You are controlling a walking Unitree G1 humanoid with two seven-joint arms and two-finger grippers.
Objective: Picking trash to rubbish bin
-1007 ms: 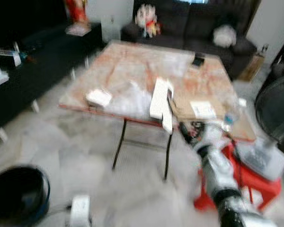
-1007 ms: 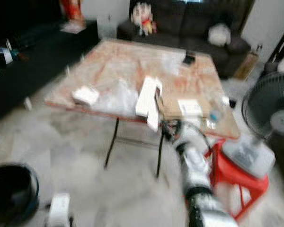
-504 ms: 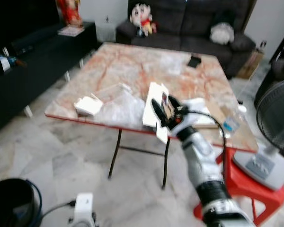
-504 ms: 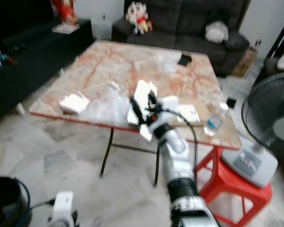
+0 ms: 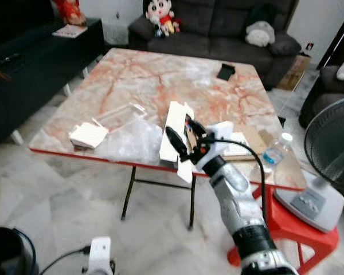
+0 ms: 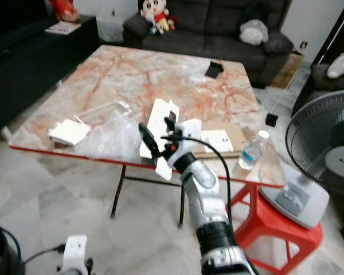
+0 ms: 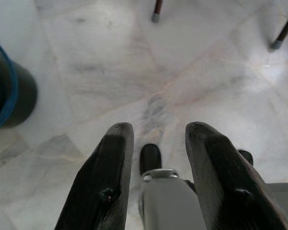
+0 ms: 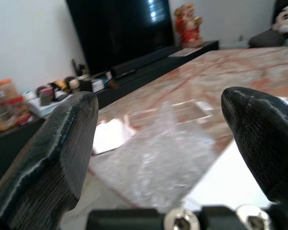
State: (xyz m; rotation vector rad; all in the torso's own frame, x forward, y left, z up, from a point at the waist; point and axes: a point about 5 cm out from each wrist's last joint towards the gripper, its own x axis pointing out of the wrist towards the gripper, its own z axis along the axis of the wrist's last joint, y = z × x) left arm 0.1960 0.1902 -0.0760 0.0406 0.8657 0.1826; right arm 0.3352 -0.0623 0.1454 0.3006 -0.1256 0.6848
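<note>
Right gripper (image 5: 182, 136) has risen to the table (image 5: 132, 80) edge since a second ago, fingers spread. White carton (image 5: 175, 129) just ahead, between them. Step: reaching. Next: close. Bin (image 7: 7, 91) near idle, open left gripper (image 7: 156, 172).

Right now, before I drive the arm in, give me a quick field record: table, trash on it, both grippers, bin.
table: marble-top table, red rim, folding legs
trash near front edge: long white box overhanging the edge; crumpled clear plastic; small white box
other items: water bottle, flat cardboard, black object at far side
right gripper: open, raised at the long white box
left gripper: open, hanging over the floor
bin: black with a blue rim, on the floor at the robot's left
</note>
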